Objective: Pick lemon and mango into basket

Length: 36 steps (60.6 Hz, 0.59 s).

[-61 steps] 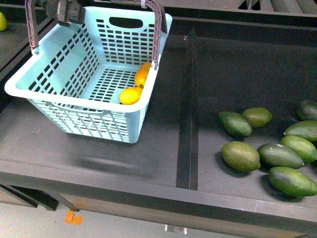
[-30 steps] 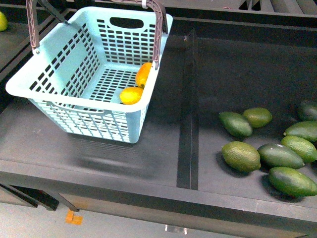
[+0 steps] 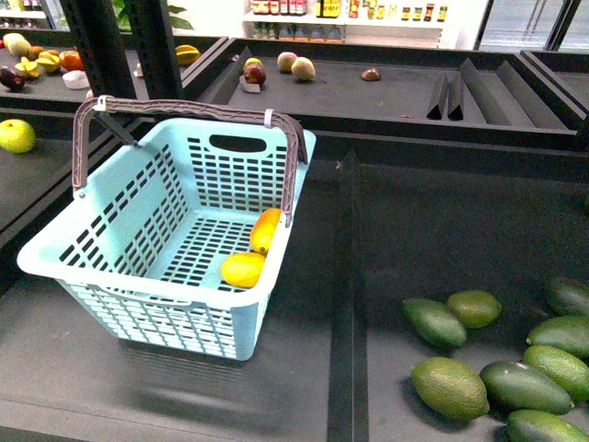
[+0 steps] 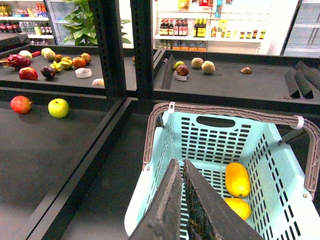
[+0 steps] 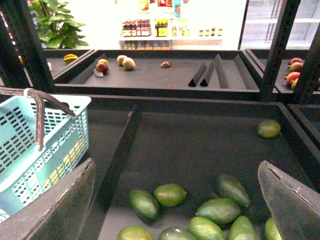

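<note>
Green apple (image 3: pixel 17 135): far left on the side shelf in your front view, well apart from the basket.
Basket (image 3: pixel 110 241): left half of your front view, sitting on the dark display tray (image 3: pixel 304 368); brown handle (image 3: pixel 189 113) raised over its far end.
Mango (image 3: pixel 266 228): inside the basket, on the slotted floor against the right-hand wall.
Lemon (image 3: pixel 243 269): inside the basket too, just in front of the mango and touching it, near the front right corner.
Divider (image 3: pixel 343 304): dark ridge running front to back, between the basket and the green fruit.
Green fruits (image 3: pixel 449 388): loose cluster at lower right of the tray, well apart from the basket.
Left gripper (image 4: pixel 181 165): you see it only in the left wrist view, fingers pressed flat together with nothing between them, short of the basket, on your side.
Right gripper (image 5: pixel 177 180): you see it only in the right wrist view, fingers spread wide and empty, short of the green fruits, on your side.
Back shelf (image 3: pixel 386 92): a few small fruits, too small to name.
</note>
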Motion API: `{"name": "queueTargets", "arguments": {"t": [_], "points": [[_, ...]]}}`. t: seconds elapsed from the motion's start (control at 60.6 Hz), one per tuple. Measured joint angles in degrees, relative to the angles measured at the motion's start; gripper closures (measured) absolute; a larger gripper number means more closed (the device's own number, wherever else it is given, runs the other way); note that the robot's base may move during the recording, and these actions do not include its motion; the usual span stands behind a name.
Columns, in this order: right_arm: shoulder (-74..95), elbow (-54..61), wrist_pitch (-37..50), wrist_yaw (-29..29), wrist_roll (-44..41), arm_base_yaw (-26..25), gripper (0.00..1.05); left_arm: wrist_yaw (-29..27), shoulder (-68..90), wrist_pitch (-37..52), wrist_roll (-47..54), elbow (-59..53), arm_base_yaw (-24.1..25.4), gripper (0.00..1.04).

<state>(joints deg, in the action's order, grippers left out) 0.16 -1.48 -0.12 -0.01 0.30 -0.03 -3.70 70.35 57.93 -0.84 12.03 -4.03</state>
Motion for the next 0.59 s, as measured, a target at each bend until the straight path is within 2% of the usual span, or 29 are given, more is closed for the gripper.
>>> {"name": "queueTargets", "arguments": {"t": [0.033,0.082,0.198,0.594], "points": [[0.0,0.0,0.0,0.0,0.0,0.0,0.09,3.1,-1.4,0.3,0.1,-1.8,1.9,1.01],[0.0,0.0,0.0,0.0,0.0,0.0,0.09,3.3,-2.1,2.1,0.1,-3.9,3.3,1.01],[0.0,0.0,0.0,0.0,0.0,0.0,0.09,3.7,-7.3,-0.9,0.2,-6.9,3.8,1.01],[0.0,0.0,0.0,0.0,0.0,0.0,0.09,3.7,-31.3,-20.2,0.2,-11.1,3.8,1.01]]}}
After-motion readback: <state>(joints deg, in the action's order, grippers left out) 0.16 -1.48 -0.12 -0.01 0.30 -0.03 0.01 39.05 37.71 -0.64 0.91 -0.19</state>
